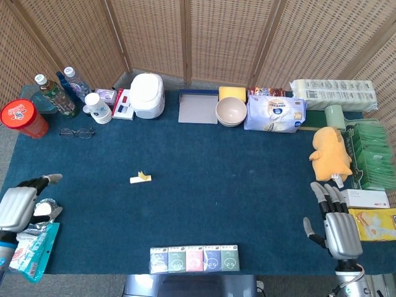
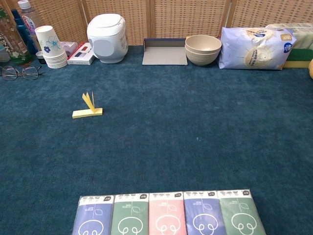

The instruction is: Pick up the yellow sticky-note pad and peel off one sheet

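Note:
The yellow sticky-note pad (image 1: 140, 179) lies flat on the blue cloth left of centre, with a couple of its top sheets curled upright; the chest view shows the pad (image 2: 88, 110) the same way. My left hand (image 1: 28, 201) hovers over the table's left edge, well to the left of the pad, fingers spread and holding nothing. My right hand (image 1: 335, 222) sits at the front right, far from the pad, fingers extended and empty. Neither hand appears in the chest view.
A row of tissue packs (image 1: 194, 258) lines the front edge. At the back stand bottles (image 1: 54, 94), paper cups (image 1: 98, 108), a white cooker (image 1: 147, 94), a grey tray (image 1: 198, 106), bowls (image 1: 231, 112) and a wipes bag (image 1: 275, 114). Glasses (image 1: 77, 132) lie left; a plush toy (image 1: 331, 153) right.

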Action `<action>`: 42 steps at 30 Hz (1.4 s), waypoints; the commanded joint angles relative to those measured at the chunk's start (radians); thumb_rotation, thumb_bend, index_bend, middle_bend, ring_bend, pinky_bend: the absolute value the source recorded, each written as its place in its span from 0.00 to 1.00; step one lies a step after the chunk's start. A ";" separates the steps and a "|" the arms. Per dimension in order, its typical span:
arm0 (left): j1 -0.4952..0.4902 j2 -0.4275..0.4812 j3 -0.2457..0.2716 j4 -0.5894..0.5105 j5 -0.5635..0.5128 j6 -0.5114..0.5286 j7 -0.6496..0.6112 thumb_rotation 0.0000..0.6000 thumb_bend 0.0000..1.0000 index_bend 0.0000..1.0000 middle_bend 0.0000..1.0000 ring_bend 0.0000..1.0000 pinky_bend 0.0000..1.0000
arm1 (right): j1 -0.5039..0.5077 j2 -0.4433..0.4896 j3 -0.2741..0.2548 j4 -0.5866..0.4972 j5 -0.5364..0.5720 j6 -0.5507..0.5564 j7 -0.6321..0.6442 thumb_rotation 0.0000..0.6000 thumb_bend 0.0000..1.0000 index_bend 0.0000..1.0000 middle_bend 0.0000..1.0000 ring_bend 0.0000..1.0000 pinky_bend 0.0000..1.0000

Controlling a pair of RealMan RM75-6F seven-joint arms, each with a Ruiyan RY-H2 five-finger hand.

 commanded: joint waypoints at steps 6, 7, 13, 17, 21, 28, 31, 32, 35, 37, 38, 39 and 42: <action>-0.178 -0.073 -0.068 0.132 -0.086 -0.205 0.101 1.00 0.17 0.27 0.72 0.78 0.69 | 0.002 -0.011 0.008 0.004 0.021 -0.008 -0.012 1.00 0.46 0.03 0.13 0.00 0.02; -0.189 -0.080 -0.071 0.141 -0.092 -0.218 0.105 1.00 0.17 0.28 0.78 0.84 0.74 | 0.002 -0.012 0.009 0.004 0.023 -0.008 -0.013 1.00 0.46 0.03 0.13 0.00 0.02; -0.273 -0.148 -0.076 0.206 -0.133 -0.317 0.155 1.00 0.18 0.31 0.95 0.99 0.89 | 0.006 -0.018 0.011 0.001 0.034 -0.021 -0.029 1.00 0.46 0.03 0.13 0.00 0.03; -0.307 -0.207 -0.075 0.235 -0.170 -0.341 0.201 1.00 0.19 0.33 0.99 1.00 0.92 | 0.012 -0.023 0.016 0.003 0.044 -0.030 -0.035 1.00 0.46 0.03 0.13 0.00 0.04; -0.330 -0.263 -0.068 0.263 -0.207 -0.355 0.245 1.00 0.20 0.37 0.99 1.00 0.92 | 0.014 -0.022 0.021 0.003 0.047 -0.030 -0.032 1.00 0.46 0.03 0.13 0.00 0.04; -0.359 -0.351 -0.067 0.308 -0.280 -0.362 0.296 1.00 0.22 0.40 1.00 1.00 0.94 | 0.011 -0.022 0.019 0.009 0.055 -0.032 -0.029 1.00 0.46 0.03 0.13 0.00 0.05; -0.371 -0.384 -0.072 0.322 -0.309 -0.356 0.318 1.00 0.22 0.41 1.00 1.00 0.94 | 0.011 -0.027 0.019 0.012 0.055 -0.033 -0.026 1.00 0.46 0.03 0.13 0.00 0.05; -0.376 -0.396 -0.073 0.328 -0.321 -0.356 0.326 1.00 0.22 0.42 1.00 1.00 0.94 | 0.011 -0.029 0.019 0.013 0.054 -0.032 -0.024 1.00 0.46 0.03 0.13 0.00 0.05; -0.391 -0.424 -0.077 0.345 -0.349 -0.360 0.344 1.00 0.22 0.43 1.00 1.00 0.94 | 0.012 -0.032 0.019 0.016 0.053 -0.031 -0.023 1.00 0.46 0.03 0.13 0.00 0.05; -0.403 -0.441 -0.083 0.357 -0.371 -0.365 0.353 1.00 0.22 0.43 1.00 1.00 0.94 | 0.012 -0.032 0.019 0.018 0.054 -0.033 -0.024 1.00 0.46 0.03 0.13 0.00 0.05; -0.411 -0.448 -0.086 0.362 -0.385 -0.369 0.361 1.00 0.22 0.43 1.00 1.00 0.94 | 0.013 -0.032 0.019 0.018 0.056 -0.035 -0.025 1.00 0.46 0.03 0.13 0.00 0.05; -0.416 -0.453 -0.088 0.365 -0.394 -0.372 0.367 1.00 0.22 0.43 1.00 1.00 0.94 | 0.013 -0.032 0.019 0.018 0.057 -0.035 -0.025 1.00 0.46 0.03 0.13 0.00 0.05; -0.436 -0.467 -0.093 0.374 -0.415 -0.377 0.391 1.00 0.22 0.43 1.00 1.00 0.94 | 0.013 -0.033 0.019 0.019 0.058 -0.036 -0.025 1.00 0.46 0.03 0.13 0.00 0.05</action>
